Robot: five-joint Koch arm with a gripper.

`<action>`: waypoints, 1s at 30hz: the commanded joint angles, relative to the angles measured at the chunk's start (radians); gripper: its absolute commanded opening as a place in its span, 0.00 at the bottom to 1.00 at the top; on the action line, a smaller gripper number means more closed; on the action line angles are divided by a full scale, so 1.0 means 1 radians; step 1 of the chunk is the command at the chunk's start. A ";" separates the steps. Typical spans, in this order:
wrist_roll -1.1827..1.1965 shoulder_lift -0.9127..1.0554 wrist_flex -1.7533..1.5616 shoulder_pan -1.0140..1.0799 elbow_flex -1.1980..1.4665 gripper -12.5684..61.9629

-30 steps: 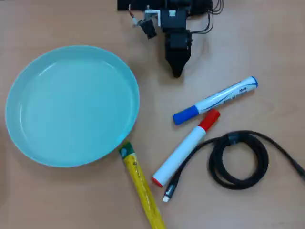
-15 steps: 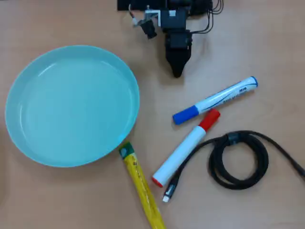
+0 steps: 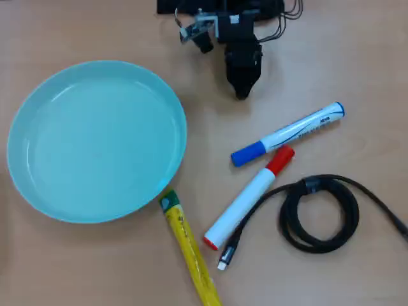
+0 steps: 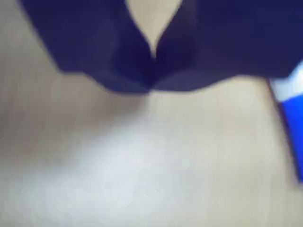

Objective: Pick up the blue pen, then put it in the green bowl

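The blue pen (image 3: 288, 134) lies on the wooden table at the right, blue cap pointing lower left, and its blue cap shows at the right edge of the blurred wrist view (image 4: 293, 127). The green bowl (image 3: 95, 140) stands empty at the left. My black gripper (image 3: 242, 92) hangs at the top centre, above the pen and apart from it. In the wrist view the gripper (image 4: 151, 87) has its two jaws meeting at the tips, with nothing between them.
A thicker white marker with a red cap (image 3: 248, 196) lies just below the blue pen. A yellow pen with a green tip (image 3: 188, 248) lies by the bowl's lower rim. A coiled black cable (image 3: 319, 213) sits at the lower right.
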 commanded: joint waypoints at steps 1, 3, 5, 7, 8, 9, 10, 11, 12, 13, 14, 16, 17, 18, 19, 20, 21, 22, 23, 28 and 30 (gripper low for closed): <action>0.011 0.092 0.244 -0.014 -0.060 0.06; 0.017 0.092 0.344 -0.044 -0.146 0.06; 0.032 0.091 0.414 -0.100 -0.218 0.06; 0.064 0.091 0.460 -0.153 -0.287 0.06; 0.091 0.091 0.480 -0.181 -0.325 0.06; 0.118 0.091 0.509 -0.204 -0.362 0.06; 0.153 0.089 0.541 -0.225 -0.402 0.06; 0.187 0.089 0.583 -0.242 -0.448 0.06; 0.219 0.089 0.629 -0.261 -0.497 0.06; 0.247 0.089 0.680 -0.279 -0.549 0.06; 0.268 0.089 0.724 -0.301 -0.601 0.07; 0.285 0.087 0.807 -0.344 -0.703 0.08; 0.284 0.086 0.848 -0.362 -0.756 0.09; 0.281 0.080 0.899 -0.376 -0.815 0.11; 0.276 0.060 0.956 -0.387 -0.871 0.13; 0.273 0.028 1.019 -0.397 -0.927 0.15; 0.275 -0.012 1.078 -0.408 -0.985 0.16; 0.275 -0.051 1.131 -0.422 -1.048 0.17; 0.273 -0.087 1.177 -0.437 -1.108 0.17; 0.262 -0.221 1.304 -0.491 -1.331 0.21; 0.218 -0.267 1.345 -0.491 -1.388 0.26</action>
